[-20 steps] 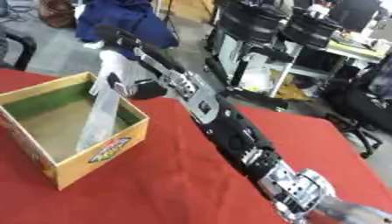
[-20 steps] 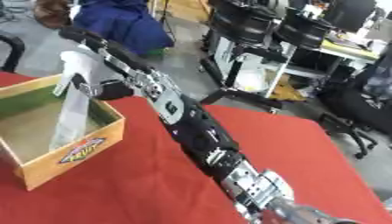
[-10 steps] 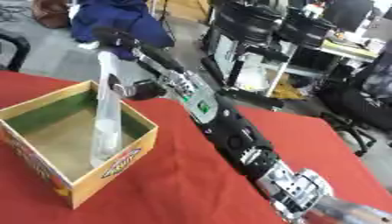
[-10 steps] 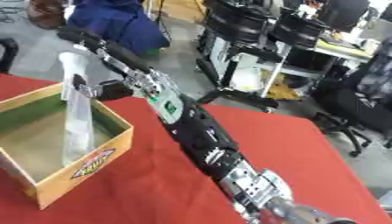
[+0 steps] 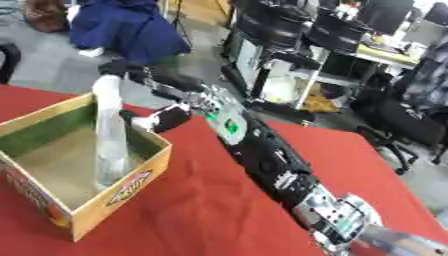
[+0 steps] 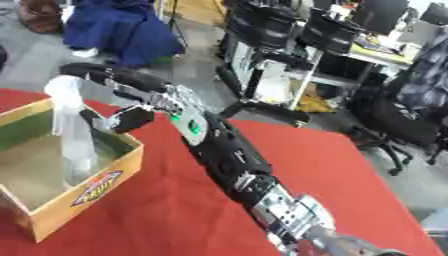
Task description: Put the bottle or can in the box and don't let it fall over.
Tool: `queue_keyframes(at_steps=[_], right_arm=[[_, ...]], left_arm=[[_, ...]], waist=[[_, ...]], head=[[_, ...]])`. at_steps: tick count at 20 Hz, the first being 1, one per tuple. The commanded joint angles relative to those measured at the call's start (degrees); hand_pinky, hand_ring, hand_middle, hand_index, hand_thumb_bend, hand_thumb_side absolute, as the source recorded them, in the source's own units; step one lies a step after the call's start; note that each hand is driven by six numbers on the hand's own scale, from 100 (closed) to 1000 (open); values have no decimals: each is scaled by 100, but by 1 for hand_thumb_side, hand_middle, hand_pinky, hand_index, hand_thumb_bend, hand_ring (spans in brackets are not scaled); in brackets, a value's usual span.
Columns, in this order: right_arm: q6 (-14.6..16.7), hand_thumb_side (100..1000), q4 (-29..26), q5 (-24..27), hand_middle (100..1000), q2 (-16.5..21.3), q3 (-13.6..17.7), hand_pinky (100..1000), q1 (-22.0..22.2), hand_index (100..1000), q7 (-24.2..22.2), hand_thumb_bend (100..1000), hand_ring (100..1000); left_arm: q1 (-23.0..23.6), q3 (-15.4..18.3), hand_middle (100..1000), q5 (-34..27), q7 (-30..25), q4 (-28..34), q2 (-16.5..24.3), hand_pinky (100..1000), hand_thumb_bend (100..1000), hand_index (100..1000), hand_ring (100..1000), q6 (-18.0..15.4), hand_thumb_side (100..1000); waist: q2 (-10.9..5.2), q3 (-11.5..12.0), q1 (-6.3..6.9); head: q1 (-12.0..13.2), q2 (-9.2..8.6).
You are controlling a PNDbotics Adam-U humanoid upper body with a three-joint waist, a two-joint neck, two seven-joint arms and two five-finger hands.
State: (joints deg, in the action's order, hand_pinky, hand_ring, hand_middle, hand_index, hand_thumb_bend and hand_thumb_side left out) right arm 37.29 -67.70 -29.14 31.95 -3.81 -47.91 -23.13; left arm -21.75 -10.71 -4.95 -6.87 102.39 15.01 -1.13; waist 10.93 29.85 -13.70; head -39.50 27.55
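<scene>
**Tall bottle stands in the box, and moving the hand away is the risky part**

At the left of the frame, the cardboard box sits on the red tabletop, open at the top. Inside it, toward the wall nearest the arm, the clear bottle stands close to upright with a slight lean, its base apparently on the box floor and its white cap rising well above the rim. Being so tall and narrow, it looks easy to tip.

Just right of the bottle, in the upper left of the frame, the right robot hand is open, its dark fingers stretched nearly straight by the bottle's upper part, a thumb-like piece showing lower by the box wall. The left robot hand shows in neither view.

The danger, as I judge it, lies in the withdrawal: if the fingers drag on the neck while drawing back, or the arm pulls away sideways, the bottle could topple against the box wall.
</scene>
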Motion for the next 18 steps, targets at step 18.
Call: queue_keyframes(at_steps=[18], right_arm=[[-140,456,-2414,3920,1000,298,46,747,1511,932,-310,100,999]], left_arm=[[354,439,625,147,436,-126,47,747,100,718,852,-72,874]], waist=[[-28,-2128,254]], head=[[1241,152]])
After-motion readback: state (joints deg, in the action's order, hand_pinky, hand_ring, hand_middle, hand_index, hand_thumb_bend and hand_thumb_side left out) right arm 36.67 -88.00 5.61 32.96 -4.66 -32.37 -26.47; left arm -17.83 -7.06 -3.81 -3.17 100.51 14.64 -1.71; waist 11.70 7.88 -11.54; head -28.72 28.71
